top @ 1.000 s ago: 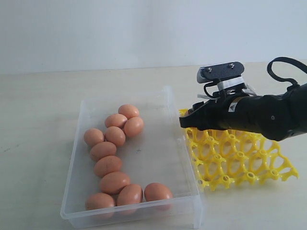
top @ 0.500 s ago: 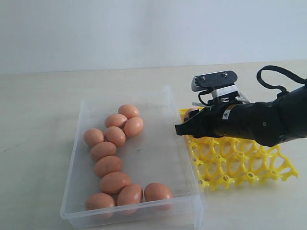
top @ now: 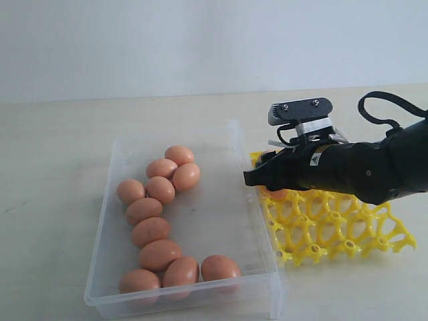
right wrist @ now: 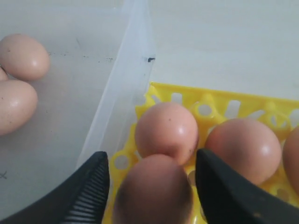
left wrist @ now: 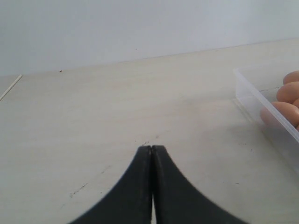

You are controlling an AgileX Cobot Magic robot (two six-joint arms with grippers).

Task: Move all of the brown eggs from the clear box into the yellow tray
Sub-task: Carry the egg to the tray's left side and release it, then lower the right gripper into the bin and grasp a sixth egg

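Several brown eggs lie in the clear box, mostly along its left side. The yellow tray sits right of the box, largely covered by my right arm. My right gripper hovers over the tray's corner nearest the box. It is open, with a brown egg sitting between the fingers and a gap on each side. That egg shows under the arm in a tray cup. Two more eggs rest in cups just beyond. My left gripper is shut and holds nothing.
The clear box's wall runs close beside the tray's corner, with two box eggs beyond it. The left gripper hangs over bare tabletop, with the box's corner off to one side. A plain wall stands behind the table.
The right arm shifted left toward the box over the tray's corner. The egg that showed up between its fingertips now sits lower, in a tray cup under the arm.
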